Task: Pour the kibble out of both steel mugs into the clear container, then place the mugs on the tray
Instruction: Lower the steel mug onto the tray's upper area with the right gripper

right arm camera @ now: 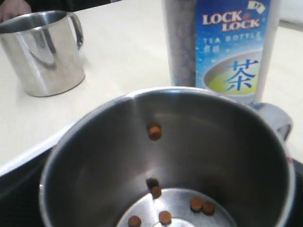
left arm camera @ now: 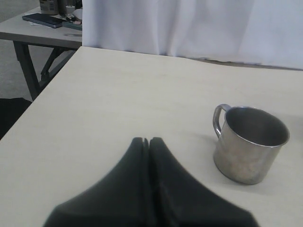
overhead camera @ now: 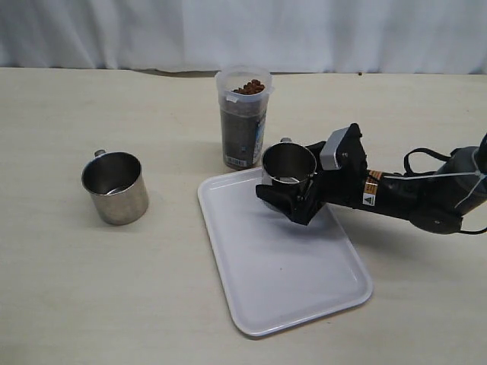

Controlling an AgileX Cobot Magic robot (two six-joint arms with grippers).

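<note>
Steel mug between wide-spread right fingers

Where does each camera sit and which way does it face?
Exterior: raised, facing the curtain across the table; sees tray, clear container, mug on the tray, mug off the tray; right arm shows.
Left wrist: on the left arm, looking across the table at the mug off the tray; shut left gripper shows.
Right wrist: on the right arm, looking down into the mug on the tray; no clear gripper part.
Shared: all three see the mug off the tray.
</note>
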